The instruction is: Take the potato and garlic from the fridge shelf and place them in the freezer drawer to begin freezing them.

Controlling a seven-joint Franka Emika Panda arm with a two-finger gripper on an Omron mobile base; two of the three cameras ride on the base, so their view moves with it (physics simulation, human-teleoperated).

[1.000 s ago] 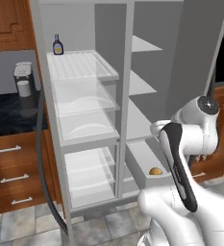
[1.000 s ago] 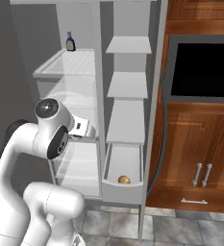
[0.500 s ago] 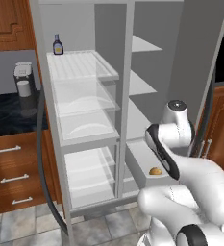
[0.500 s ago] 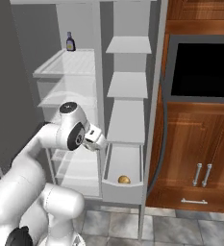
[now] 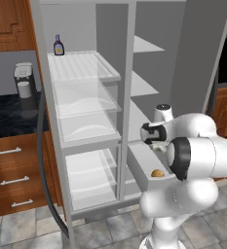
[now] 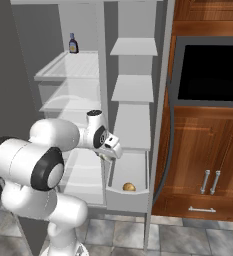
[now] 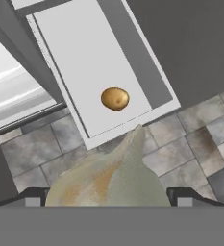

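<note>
In the hand view my gripper (image 7: 108, 198) is shut on the garlic (image 7: 114, 177), an off-white lobed bulb whose pointed tip faces the floor tiles just off the front corner of the freezer drawer (image 7: 80, 53). The golden-brown potato (image 7: 115, 98) lies inside that drawer, near its front end. From the base views the hand (image 5: 156, 142) (image 6: 107, 152) hangs above the pulled-out grey drawer (image 5: 143, 165) (image 6: 138, 172), with the potato (image 5: 158, 173) (image 6: 129, 187) below it. The ribbed white fridge shelf (image 5: 81, 65) (image 6: 68, 65) is high on the left.
A dark-capped sauce bottle (image 5: 58, 45) (image 6: 73, 43) stands at the back of the fridge shelf. A coffee machine (image 5: 23, 85) sits on the dark counter over wooden drawers (image 5: 12, 180). An oven (image 6: 208, 70) and wooden cabinet (image 6: 203, 170) flank the fridge on the right.
The arm has folded down and swung in towards the fridge, carrying the hand with the garlic over the open freezer drawer. The potato has stayed in the drawer.
</note>
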